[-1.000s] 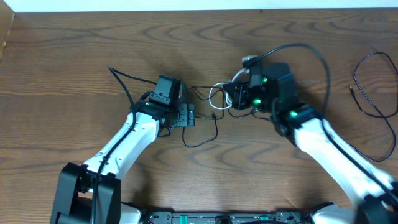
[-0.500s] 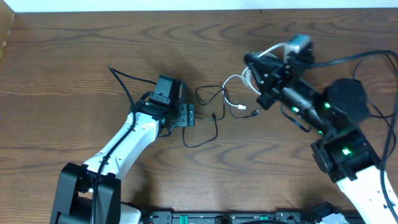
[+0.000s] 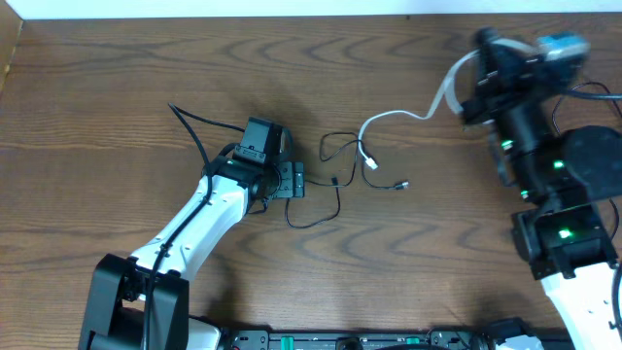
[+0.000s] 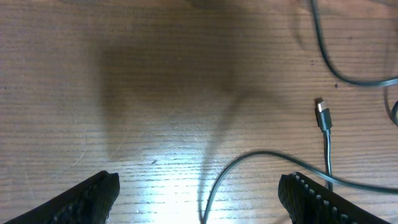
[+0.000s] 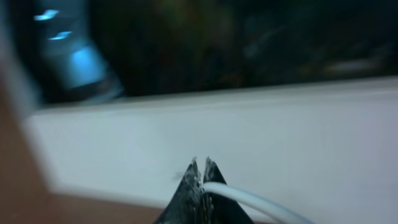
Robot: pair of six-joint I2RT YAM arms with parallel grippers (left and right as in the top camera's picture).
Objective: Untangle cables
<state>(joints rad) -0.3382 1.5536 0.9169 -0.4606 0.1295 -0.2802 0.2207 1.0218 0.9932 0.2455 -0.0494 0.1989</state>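
The white cable stretches from its plug near the table's middle up to my right gripper. That gripper is raised at the back right and shut on the cable. In the right wrist view the right gripper pinches the white cable at its tips. The black cable lies in loose loops on the wood, just right of my left gripper. The left gripper hangs open low over the table, with a bend of the black cable between its fingers and a plug beside it.
A thick black wire loops from the left arm's wrist back along the arm. Another thin dark cord shows at the far right, partly hidden behind the right arm. A white strip borders the table's far edge.
My right gripper has risen and swung to the back right with the white cable, drawing it out of the black loops. The left arm has not moved.
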